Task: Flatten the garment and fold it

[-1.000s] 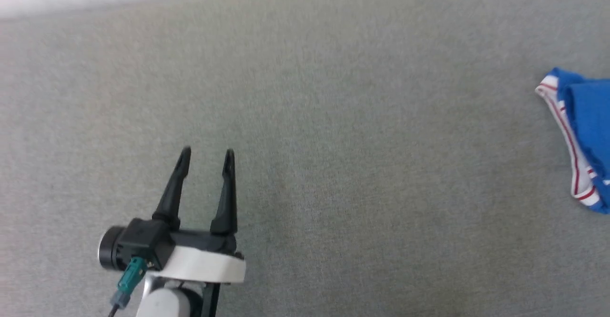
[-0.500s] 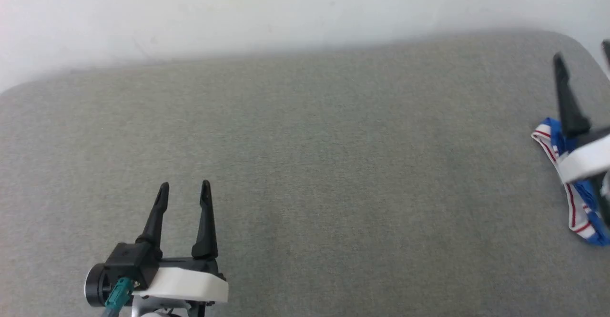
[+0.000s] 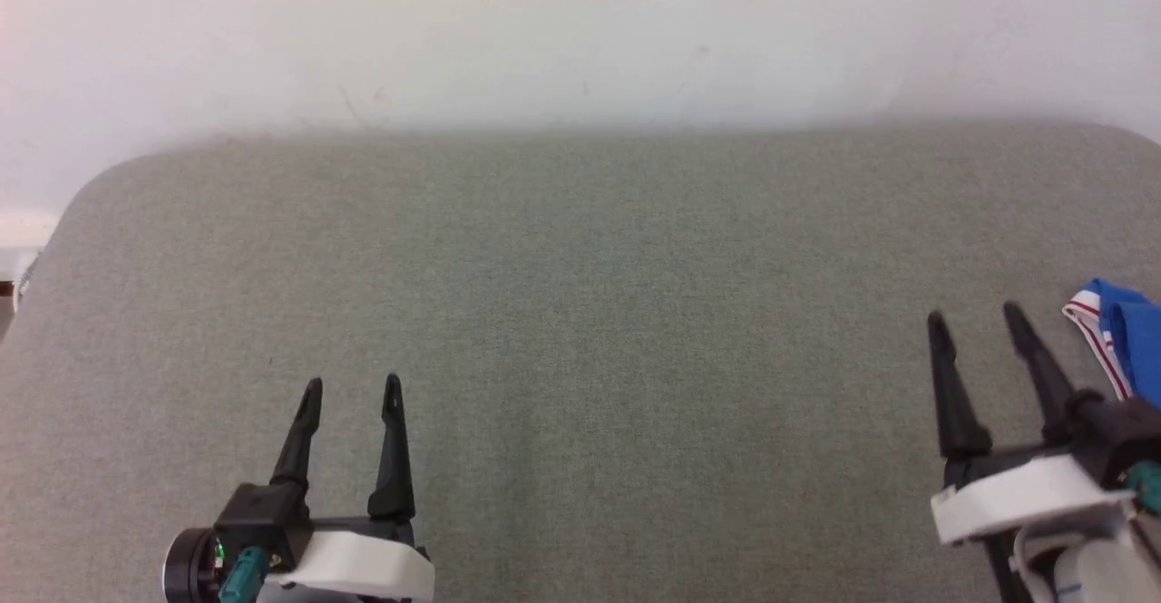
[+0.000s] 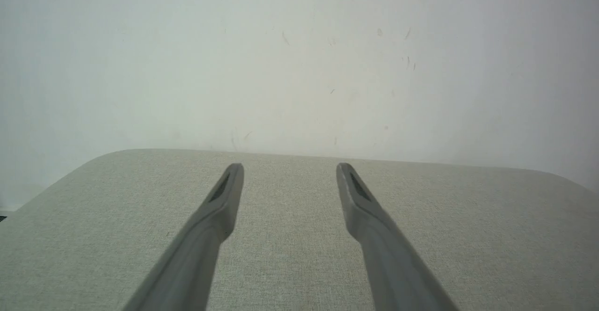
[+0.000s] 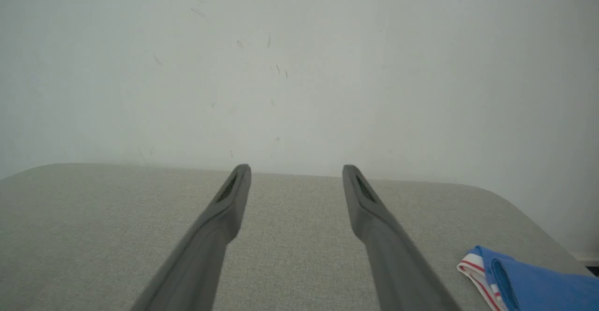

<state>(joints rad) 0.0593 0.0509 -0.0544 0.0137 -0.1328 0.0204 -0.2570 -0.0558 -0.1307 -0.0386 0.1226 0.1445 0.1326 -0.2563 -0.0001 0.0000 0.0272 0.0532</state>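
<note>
Head view: the garment (image 3: 1129,340) lies folded at the right edge of the grey padded surface (image 3: 580,313).
Only a doubled-over blue corner with striped trim shows, so I cannot tell whether the fold is finished; some folding may be left. The left gripper (image 3: 352,390) and right gripper (image 3: 972,315) hover over bare surface, jaws spread wide, holding and touching nothing, the right one near the garment but apart.

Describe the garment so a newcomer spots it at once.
Start at the wide grey fabric surface below the white wall. Follow it toward its right end, just past the right gripper. There lies the garment: folded bright blue cloth with red-and-white striped trim, vivid against all that grey.
</note>
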